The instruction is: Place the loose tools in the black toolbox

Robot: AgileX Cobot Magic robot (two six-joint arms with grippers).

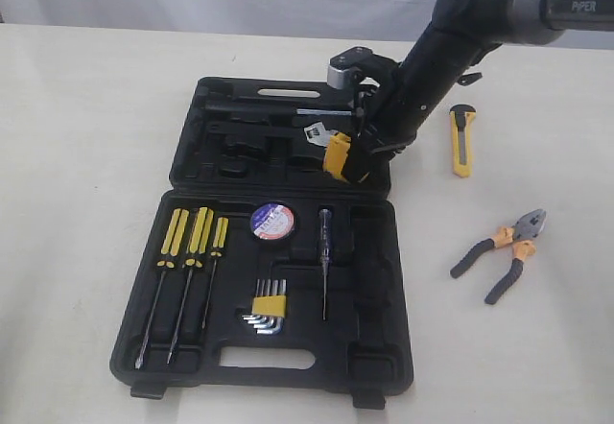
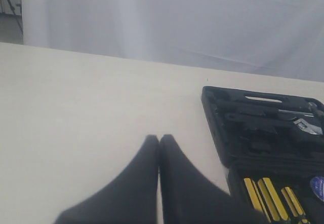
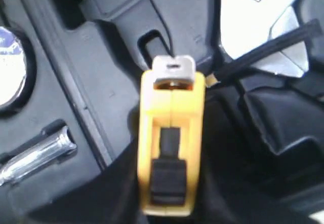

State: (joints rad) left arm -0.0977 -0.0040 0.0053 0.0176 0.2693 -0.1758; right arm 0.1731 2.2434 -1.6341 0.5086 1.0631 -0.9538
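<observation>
I am pinching the yellow tape measure [image 1: 343,155] between my right jaws over the rear half of the black toolbox [image 1: 192,160] to seat it in a recess; my left jaws are sitting pressed together.

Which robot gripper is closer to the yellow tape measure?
Right. The right gripper is closed around the yellow tape measure, over the black toolbox. The left gripper is shut, off over the table beside the toolbox, touching nothing.
</observation>
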